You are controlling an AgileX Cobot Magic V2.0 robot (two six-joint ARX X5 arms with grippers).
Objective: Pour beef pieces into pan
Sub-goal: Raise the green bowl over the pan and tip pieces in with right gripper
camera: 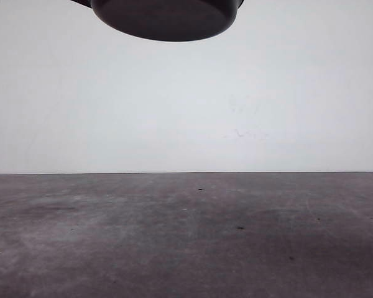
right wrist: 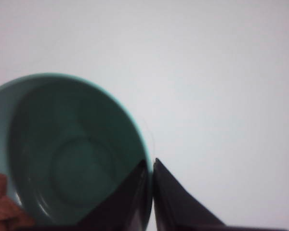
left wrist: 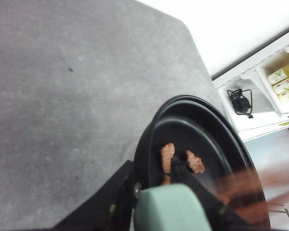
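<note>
Bowl (right wrist: 72, 159) rim is being pinched by right gripper (right wrist: 151, 192); beef (right wrist: 2, 204) is sliding low-left toward pan (left wrist: 197, 144), handle (left wrist: 168, 209) clamped by left gripper

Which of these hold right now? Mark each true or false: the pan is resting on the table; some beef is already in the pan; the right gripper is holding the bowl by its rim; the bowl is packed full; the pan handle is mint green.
1. The pan rests on the table: false, it hangs well above it.
2. Beef pieces lie in the pan: true.
3. The right gripper clamps the bowl rim: true.
4. The bowl is packed full: false, its bottom is bare, with chunks at the rim.
5. The pan handle is mint green: true.
</note>
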